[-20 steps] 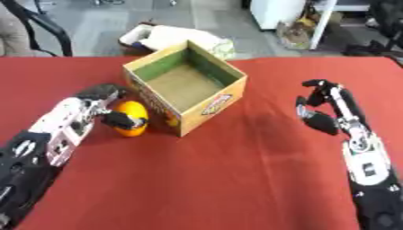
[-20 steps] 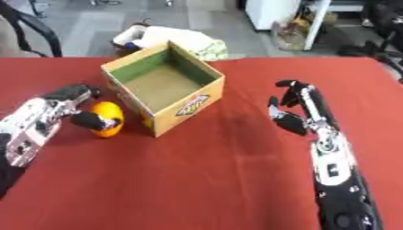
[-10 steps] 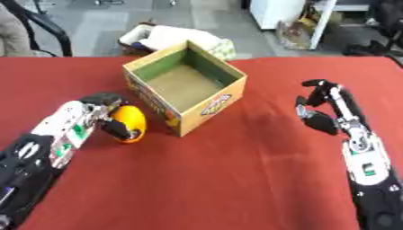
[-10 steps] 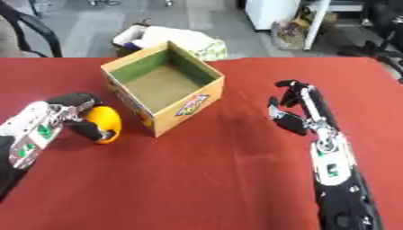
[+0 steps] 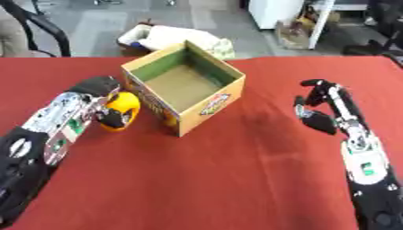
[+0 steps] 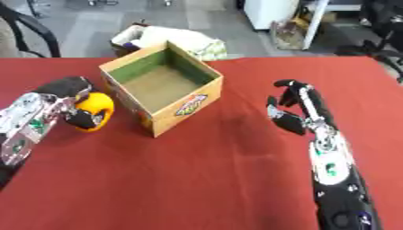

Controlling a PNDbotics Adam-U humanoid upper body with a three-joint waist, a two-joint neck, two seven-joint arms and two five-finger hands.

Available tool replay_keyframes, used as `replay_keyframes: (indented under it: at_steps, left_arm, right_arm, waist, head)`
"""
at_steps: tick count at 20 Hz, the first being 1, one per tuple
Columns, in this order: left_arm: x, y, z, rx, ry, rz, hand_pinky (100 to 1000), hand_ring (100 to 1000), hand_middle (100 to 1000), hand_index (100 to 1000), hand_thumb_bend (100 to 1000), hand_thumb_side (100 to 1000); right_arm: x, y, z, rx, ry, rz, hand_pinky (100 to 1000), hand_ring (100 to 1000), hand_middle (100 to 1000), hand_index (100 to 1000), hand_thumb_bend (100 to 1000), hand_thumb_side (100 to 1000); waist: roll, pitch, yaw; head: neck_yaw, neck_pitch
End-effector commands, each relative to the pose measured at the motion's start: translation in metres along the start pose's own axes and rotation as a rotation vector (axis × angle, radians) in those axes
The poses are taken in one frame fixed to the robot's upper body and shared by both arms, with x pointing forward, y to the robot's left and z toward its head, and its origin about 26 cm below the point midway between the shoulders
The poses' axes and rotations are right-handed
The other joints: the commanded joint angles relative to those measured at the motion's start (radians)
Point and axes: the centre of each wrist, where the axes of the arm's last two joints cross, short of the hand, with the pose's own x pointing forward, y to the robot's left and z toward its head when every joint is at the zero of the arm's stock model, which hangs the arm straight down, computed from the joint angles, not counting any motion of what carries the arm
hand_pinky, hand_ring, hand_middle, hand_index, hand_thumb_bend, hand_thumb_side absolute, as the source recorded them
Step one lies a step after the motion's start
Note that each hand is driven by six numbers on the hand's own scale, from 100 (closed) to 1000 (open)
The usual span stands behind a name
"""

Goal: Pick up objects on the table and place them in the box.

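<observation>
In the left eye view a red table (image 5: pixel 228 179) fills most of the picture, and an open cardboard box (image 5: pixel 185 92) with a green inner lining stands on it left of centre, turned corner-on, with a coloured label on its near right wall. The robot's left hand (image 5: pixel 98 101) reaches in from the lower left, its fingers curled round a round yellow-orange object (image 5: pixel 122 110) that sits just beside the box's left wall, near the table surface; whether it touches the cloth cannot be told. The right hand (image 5: pixel 319 112) comes up from the lower right, well apart from the box, with its fingers bent inward and holding nothing. Beyond the table's far edge a pale bundle (image 5: pixel 177 38) lies on the grey floor. In the right eye view the same layout shows from slightly further right: the box's inside looks bare, its brown floor visible, and the yellow-orange object is partly covered by the dark fingers of the left hand, outside the box on its left side.
</observation>
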Motion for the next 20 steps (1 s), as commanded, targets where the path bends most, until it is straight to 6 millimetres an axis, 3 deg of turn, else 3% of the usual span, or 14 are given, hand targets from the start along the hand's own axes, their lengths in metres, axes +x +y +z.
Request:
replay_keyframes:
  at_steps: [1,5,9,14,20]
  left_arm:
    - [-0.004,0.045,0.023,0.15,-0.019,-0.075,522,388,441,603,100,245]
    - [0.004,0.08,0.04,0.256,-0.062,-0.123,527,385,439,602,100,245]
    - [0.017,0.099,0.035,0.327,-0.087,-0.128,526,378,430,598,100,247]
    - [0.038,0.096,0.002,0.357,-0.087,-0.118,532,375,425,597,100,249]
    - [0.062,0.077,-0.041,0.398,-0.087,-0.131,542,377,423,601,100,253]
  right_arm:
    - [0.006,-0.011,-0.005,-0.023,-0.027,0.017,582,579,404,784,100,198]
    - [0.006,-0.01,-0.005,-0.02,-0.026,0.017,583,579,404,784,100,198]
    - [0.007,-0.008,-0.004,-0.016,-0.027,0.013,582,579,403,784,100,198]
    - [0.011,-0.006,-0.007,-0.015,-0.04,0.005,582,579,402,784,100,198]
    - [0.018,-0.002,-0.012,-0.011,-0.062,-0.007,582,579,401,784,100,198]
  waist:
    - [0.004,-0.017,0.0]
    - [0.005,-0.019,0.001]
    - [0.003,-0.02,-0.003]
    - [-0.002,-0.011,-0.016]
    - [-0.008,0.002,-0.035]
  head:
    - [-0.005,0.005]
    - [-0.004,0.006]
    - [0.001,0.003]
    - [0.013,-0.008]
    - [0.036,-0.022]
